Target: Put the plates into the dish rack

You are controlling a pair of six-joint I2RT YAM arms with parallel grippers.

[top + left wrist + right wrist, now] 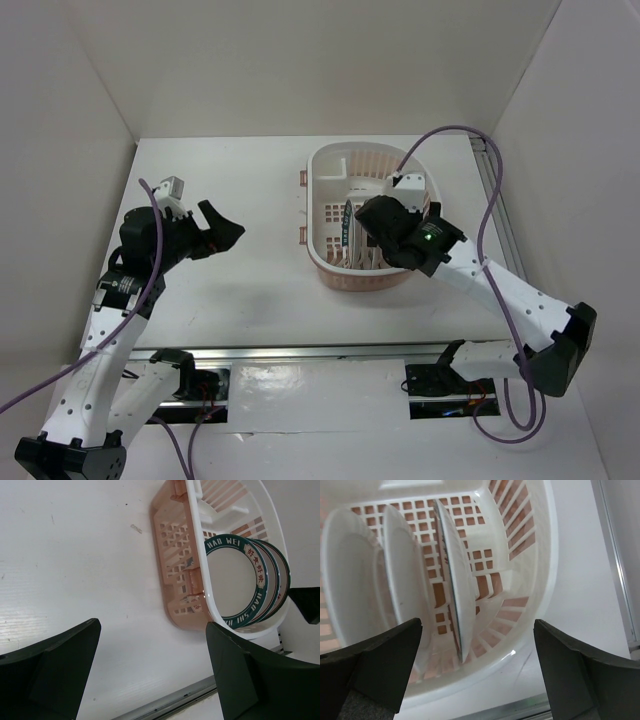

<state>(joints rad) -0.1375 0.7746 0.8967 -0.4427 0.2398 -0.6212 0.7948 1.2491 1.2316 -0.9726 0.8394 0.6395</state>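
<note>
The pink-and-white dish rack (322,262) stands right of the table's middle. Three plates stand on edge inside it, side by side. In the left wrist view the teal-rimmed plate (235,582) faces me, with the other two plates (281,575) close behind it in the dish rack (177,555). In the right wrist view the plates' white backs (405,575) line up across the slotted bottom of the dish rack (540,580). My right gripper (477,625) hangs open just above them (378,222), holding nothing. My left gripper (224,228) is open over bare table left of the rack (152,630).
A metal rail (330,352) runs along the table's near edge. White walls close in the table at the back and both sides. The right arm's purple cable (470,140) arcs over the rack's far right side.
</note>
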